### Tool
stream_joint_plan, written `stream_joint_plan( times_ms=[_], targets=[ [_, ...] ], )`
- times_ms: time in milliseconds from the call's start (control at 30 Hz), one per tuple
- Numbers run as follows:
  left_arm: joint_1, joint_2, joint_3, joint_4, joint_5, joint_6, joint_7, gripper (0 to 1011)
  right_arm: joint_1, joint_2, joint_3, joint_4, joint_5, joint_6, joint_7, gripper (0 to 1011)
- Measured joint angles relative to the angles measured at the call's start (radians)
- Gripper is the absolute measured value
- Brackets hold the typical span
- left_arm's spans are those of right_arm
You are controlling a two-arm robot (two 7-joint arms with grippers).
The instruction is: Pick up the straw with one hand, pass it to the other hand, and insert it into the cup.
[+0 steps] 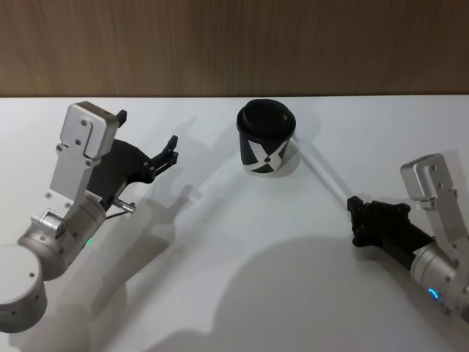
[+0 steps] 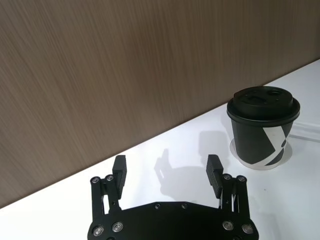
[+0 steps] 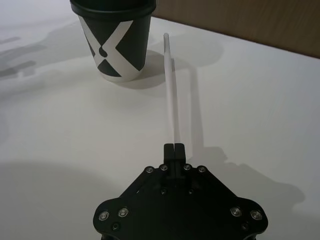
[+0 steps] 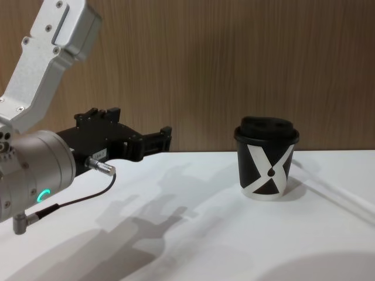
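Note:
The black cup point(image 1: 265, 139) with a white X pattern and a domed lid stands upright at the table's far middle. My right gripper point(image 1: 354, 207), plain black, is right of it and shut on one end of the thin white straw point(image 1: 322, 170). The straw point(image 3: 171, 95) runs from the shut fingertips point(image 3: 174, 148) toward the cup point(image 3: 114, 40), and its free end stops just beside the cup's wall. Its shadow lies apart from it. My left gripper point(image 1: 149, 129), on the silver wrist with a green ring, hovers open at the left, pointing at the back wall left of the cup point(image 2: 262, 127), with nothing between its fingers point(image 2: 119, 171).
A brown wood-grain wall point(image 1: 234, 44) closes off the table's far edge just behind the cup. The white table point(image 1: 234, 249) spreads between the two arms. A thin black cable point(image 4: 70, 202) hangs from the left wrist.

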Motion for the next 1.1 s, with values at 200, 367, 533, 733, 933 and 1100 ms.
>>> stream_joint_plan(
  times_ms=[200,367,533,733,933,1100],
  targets=[
    [0.000,0.000,0.000,0.000,0.000,0.000,0.000,1003,-0.014,0.011,0.001,-0.036,-0.050,-0.037,-0.029,3],
    [0.000,0.000,0.000,0.000,0.000,0.000,0.000,1003,-0.030,0.023,0.003,-0.081,-0.102,-0.064,-0.061,3],
    [0.000,0.000,0.000,0.000,0.000,0.000,0.000,1003,-0.046,0.036,0.005,-0.129,-0.153,-0.080,-0.091,3],
    [0.000,0.000,0.000,0.000,0.000,0.000,0.000,1003,-0.065,0.055,0.006,-0.198,-0.222,-0.102,-0.125,3],
    [0.000,0.000,0.000,0.000,0.000,0.000,0.000,1003,-0.078,0.077,0.006,-0.249,-0.258,-0.126,-0.130,3],
    [0.000,0.000,0.000,0.000,0.000,0.000,0.000,1003,-0.088,0.106,0.007,-0.299,-0.277,-0.163,-0.111,3]
  ],
)
